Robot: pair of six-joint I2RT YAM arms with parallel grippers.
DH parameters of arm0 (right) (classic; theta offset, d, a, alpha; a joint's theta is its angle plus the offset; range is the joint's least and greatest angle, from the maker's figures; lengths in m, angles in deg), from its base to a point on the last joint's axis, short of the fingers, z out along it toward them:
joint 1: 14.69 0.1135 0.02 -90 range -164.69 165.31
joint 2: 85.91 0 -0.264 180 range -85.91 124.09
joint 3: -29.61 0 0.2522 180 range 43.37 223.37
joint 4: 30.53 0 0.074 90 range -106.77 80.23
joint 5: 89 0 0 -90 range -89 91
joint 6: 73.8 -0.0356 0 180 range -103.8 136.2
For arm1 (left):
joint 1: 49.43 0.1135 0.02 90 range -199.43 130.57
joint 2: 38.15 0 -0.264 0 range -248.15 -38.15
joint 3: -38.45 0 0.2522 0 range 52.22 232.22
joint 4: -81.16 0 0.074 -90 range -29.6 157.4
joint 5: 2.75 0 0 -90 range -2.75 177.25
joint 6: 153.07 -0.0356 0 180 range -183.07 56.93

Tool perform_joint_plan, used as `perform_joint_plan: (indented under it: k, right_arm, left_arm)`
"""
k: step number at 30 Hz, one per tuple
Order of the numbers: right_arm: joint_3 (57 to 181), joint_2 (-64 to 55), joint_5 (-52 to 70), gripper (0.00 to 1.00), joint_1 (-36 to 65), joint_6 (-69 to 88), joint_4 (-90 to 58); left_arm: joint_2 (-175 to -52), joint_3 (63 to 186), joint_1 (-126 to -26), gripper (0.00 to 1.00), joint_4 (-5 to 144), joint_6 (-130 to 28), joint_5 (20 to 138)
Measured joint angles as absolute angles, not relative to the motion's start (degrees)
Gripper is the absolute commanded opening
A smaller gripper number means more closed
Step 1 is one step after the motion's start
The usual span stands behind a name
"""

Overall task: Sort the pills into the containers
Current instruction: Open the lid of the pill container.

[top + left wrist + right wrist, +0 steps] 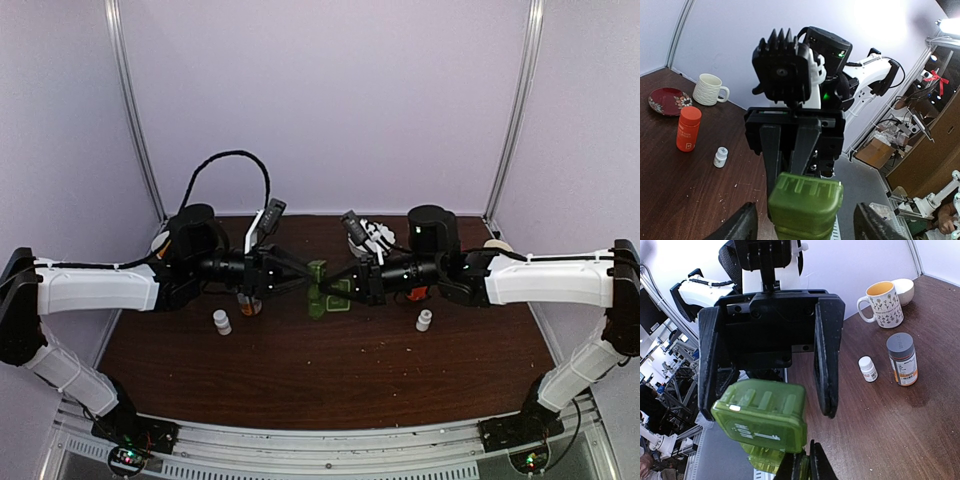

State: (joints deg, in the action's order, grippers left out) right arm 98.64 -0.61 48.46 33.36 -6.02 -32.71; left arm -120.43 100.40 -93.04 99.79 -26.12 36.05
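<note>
The small dark-green plastic pill box with hinged lids (pixel 762 415): where do we have it, and what holds it? (Tech 1)

We have it raised above the middle of the dark wooden table (pixel 330 385), between the two arms. The right gripper (pixel 801 462) is pinched almost closed on one end of the box. The left gripper (pixel 802 220) stands wide, one finger on each side of the box with a gap at both sides; it grips nothing. (Tech 2)

The pills? (Tech 1)

We cannot locate them. Pale specks lie on the table in the overhead view, too small to identify, and we cannot tell whether any cell lid is open. (Tech 2)

Failure modes from here? (Tech 1)

We judge three.
1. The right hold is a thin pinch at one end. If the left fingers meet the box off-centre, they may lever it out and drop it.
2. If the right side releases before the left has seated, the box falls near the small white plastic bottle (pixel 222 321) and the orange cylindrical bottle (pixel 688 128).
3. Squeezing across a lid may spring a hinge and scatter any contents. (Tech 2)

Precaution? (Tech 1)

We would centre the left fingers on the box walls and confirm contact on both sides before the right lets go. (Tech 2)
</note>
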Motion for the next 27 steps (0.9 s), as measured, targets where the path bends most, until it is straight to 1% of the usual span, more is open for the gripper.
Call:
perform_joint_plan:
  k: [2,4,7,8,9,10,12,13,14,19,20,22,24,25,27]
  right_arm:
    - [98.64,-0.55,48.46,0.00,33.41,-6.02,-32.65]
    - [98.68,-0.37,48.42,0.00,33.43,-6.02,-32.61]
    - [99.16,-0.18,48.11,0.00,33.45,-5.80,-31.82]
    - [99.34,-0.15,47.98,0.00,33.45,-5.69,-31.49]
    - [99.40,-0.15,47.83,0.00,33.45,-5.51,-31.25]
    - [99.45,-0.15,47.70,0.00,33.45,-5.36,-31.12]
    - [99.47,-0.13,47.43,0.00,33.45,-5.05,-30.90]
    - [99.47,-0.13,47.26,0.00,33.45,-5.01,-30.73]
    - [99.51,-0.09,47.19,0.00,33.47,-5.01,-30.62]
    - [99.49,-0.07,47.02,0.00,33.60,-4.97,-30.16]
    - [99.51,-0.07,47.02,0.00,33.60,-4.97,-30.14]
    - [99.51,-0.04,47.00,0.00,33.60,-4.97,-30.14]
    - [99.51,-0.02,46.98,0.00,33.60,-4.97,-30.07]
    - [99.51,-0.02,46.95,0.00,33.60,-4.97,-30.00]
    - [99.60,0.04,46.69,0.09,33.60,-4.97,-29.68]
  left_arm:
    - [-120.43,100.40,-93.04,0.47,99.65,-26.07,36.05]
    - [-120.43,100.40,-93.04,0.42,99.59,-26.27,36.03]
    - [-120.43,100.46,-93.04,0.27,98.98,-26.40,36.18]
    - [-120.43,100.53,-93.04,0.26,98.87,-26.64,36.31]
    - [-120.43,100.62,-93.02,0.26,98.67,-26.60,36.55]
    - [-120.43,100.70,-93.04,0.34,98.47,-26.82,36.82]
    - [-120.43,100.81,-93.04,0.65,97.84,-27.19,37.14]
    - [-120.43,100.88,-93.04,0.72,97.56,-27.56,37.17]
    - [-120.43,100.92,-93.07,0.75,97.29,-27.56,37.30]
    - [-120.43,100.92,-93.26,0.76,97.25,-27.47,37.58]
    - [-120.41,100.92,-93.26,0.74,97.23,-27.52,37.60]
    - [-120.43,100.92,-93.26,0.66,97.23,-27.63,37.62]
    - [-120.43,100.92,-93.26,0.62,97.12,-27.69,37.67]
    - [-120.43,100.95,-93.26,0.59,97.01,-27.76,37.76]
    - [-120.43,100.99,-93.26,0.52,96.53,-27.91,37.82]
